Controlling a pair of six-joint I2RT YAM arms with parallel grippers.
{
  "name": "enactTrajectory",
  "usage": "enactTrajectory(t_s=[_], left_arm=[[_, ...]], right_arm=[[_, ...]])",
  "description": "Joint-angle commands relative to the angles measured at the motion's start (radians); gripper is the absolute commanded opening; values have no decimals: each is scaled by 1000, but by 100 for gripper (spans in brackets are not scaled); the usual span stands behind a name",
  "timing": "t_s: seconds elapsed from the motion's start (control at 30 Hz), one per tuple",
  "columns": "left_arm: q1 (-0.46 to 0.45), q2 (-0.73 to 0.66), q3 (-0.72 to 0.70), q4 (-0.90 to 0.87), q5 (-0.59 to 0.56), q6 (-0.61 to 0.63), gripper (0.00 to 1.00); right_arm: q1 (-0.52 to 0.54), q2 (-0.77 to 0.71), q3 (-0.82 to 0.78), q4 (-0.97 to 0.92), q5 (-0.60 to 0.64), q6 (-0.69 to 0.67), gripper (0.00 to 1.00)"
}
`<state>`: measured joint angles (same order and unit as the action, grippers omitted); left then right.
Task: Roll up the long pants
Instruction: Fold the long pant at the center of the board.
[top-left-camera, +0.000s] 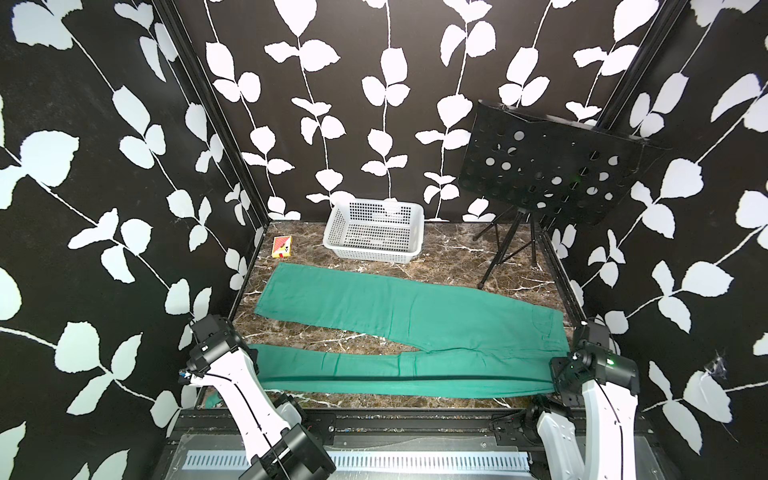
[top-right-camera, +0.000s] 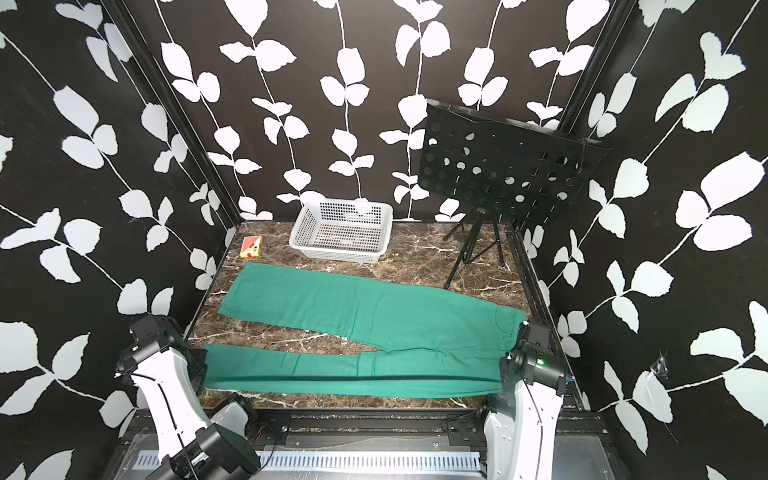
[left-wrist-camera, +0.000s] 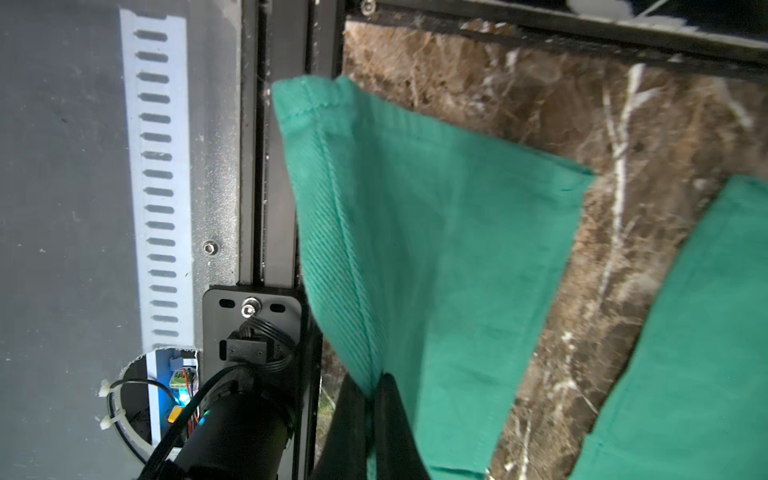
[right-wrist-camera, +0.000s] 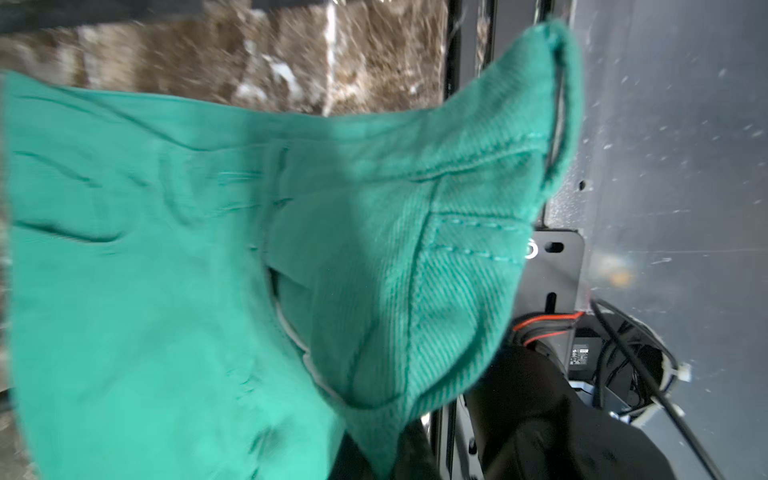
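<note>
Nothing is rolled yet: left gripper (left-wrist-camera: 371, 415) and right gripper (right-wrist-camera: 380, 461) clamp the six-o'clock leg of the teal-green cotton long pants (top-left-camera: 415, 307).

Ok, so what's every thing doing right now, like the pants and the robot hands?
long pants: not rolled yet, far leg flat, near leg's edge lifted at both ends.
left gripper: shut on the near leg's side edge, close to the hem.
right gripper: shut on the near side edge by the pocket.
white basket: upright, nothing inside.
card box: lying flat.
music stand: standing, tray tilted.
</note>
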<state>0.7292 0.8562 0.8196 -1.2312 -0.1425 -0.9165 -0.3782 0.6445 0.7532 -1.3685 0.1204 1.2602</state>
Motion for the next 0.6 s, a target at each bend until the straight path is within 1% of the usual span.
enactTrajectory(t_s=[0.0,0.07,0.13,0.23,0.37,0.57], left_arm=[[1,5,73,97,-39,47,0],[-10,16,89,149,10,73,0],[-47,40,103,205,35,89,0],[-119,81,122,291,37,96,0],[-178,160,126,417,108,81,0],[-344,325,243,489,47,69,0]], right_arm=[[-3,4,93,33,165,-34,0],[-2,17,93,97,123,-65,0],[-2,40,76,175,58,-91,0],[-1,94,67,240,38,-104,0],[-1,175,60,329,-3,-143,0],[5,291,76,457,-50,-154,0]])
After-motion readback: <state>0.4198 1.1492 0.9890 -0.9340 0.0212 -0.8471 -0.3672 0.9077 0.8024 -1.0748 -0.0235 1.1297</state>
